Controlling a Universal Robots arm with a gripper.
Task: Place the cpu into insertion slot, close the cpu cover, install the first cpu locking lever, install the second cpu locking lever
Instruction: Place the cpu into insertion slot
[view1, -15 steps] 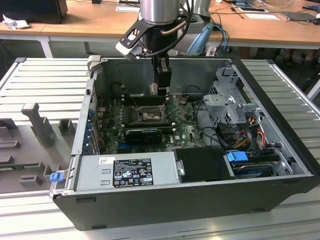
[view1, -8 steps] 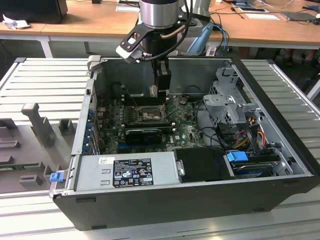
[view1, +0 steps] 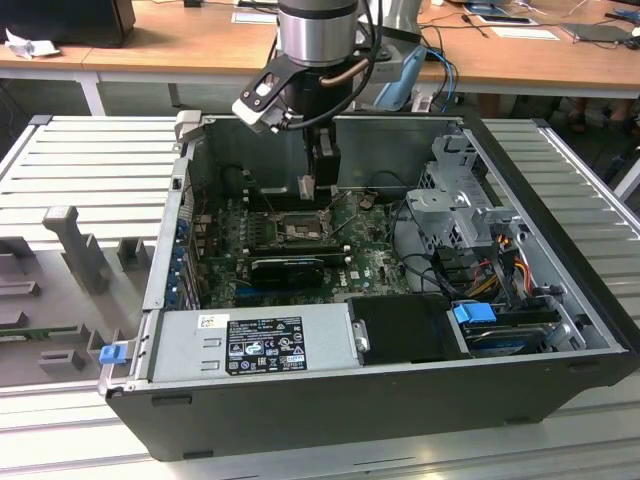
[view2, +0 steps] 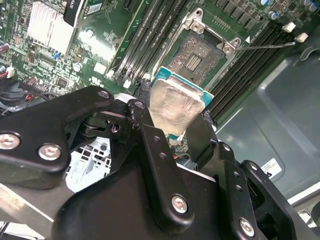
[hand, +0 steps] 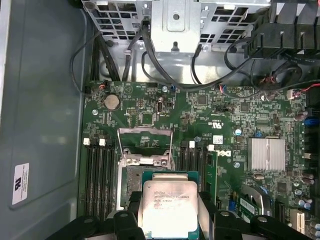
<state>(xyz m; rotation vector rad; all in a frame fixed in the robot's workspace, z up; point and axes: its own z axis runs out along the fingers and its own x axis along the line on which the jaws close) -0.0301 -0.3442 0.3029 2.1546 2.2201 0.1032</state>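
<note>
Cpu (hand: 170, 202), lettered lid, in claw (view2: 175, 125)

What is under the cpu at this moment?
The open insertion slot, its grey contact field bare, lies below the cpu held in the claw. The cpu hides part of the slot.

wooden desk (view1: 180, 45), ribbed grey metal tabletop (view1: 90, 150)

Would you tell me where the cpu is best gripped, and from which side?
Grip the cpu by two opposite edges, from its lid side, as the end effector does: it is a flat square, and its underside must stay free to meet the insertion slot.
</note>
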